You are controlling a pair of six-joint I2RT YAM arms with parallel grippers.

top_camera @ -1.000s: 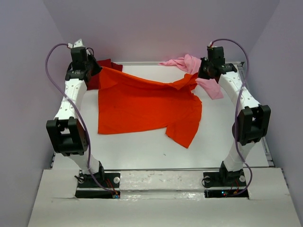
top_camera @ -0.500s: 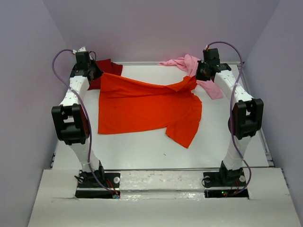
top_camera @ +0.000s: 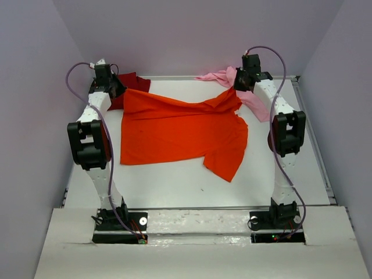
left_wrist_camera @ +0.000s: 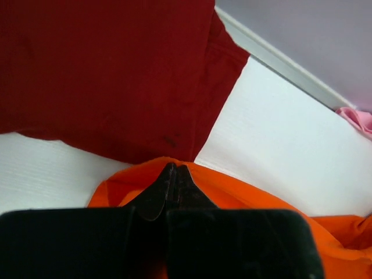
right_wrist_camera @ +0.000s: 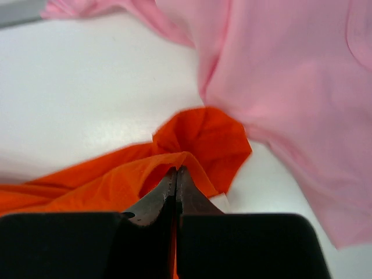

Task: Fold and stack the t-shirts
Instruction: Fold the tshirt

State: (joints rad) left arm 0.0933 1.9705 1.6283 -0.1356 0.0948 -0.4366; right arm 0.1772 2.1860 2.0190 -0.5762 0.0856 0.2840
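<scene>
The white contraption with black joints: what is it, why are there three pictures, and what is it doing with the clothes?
It is two robot arms, the left arm and the right arm, bolted at the near edge of a white table. The wide picture comes from a camera above and behind them. The two close-ups come from a camera on each wrist, looking along that arm's own fingers. Each arm ends in a two-finger gripper. The left gripper and the right gripper are both shut, each pinching one end of the far edge of the orange tee, most of which lies spread on the table. A red tee lies at the far left and a pink tee at the far right; neither is held.
</scene>
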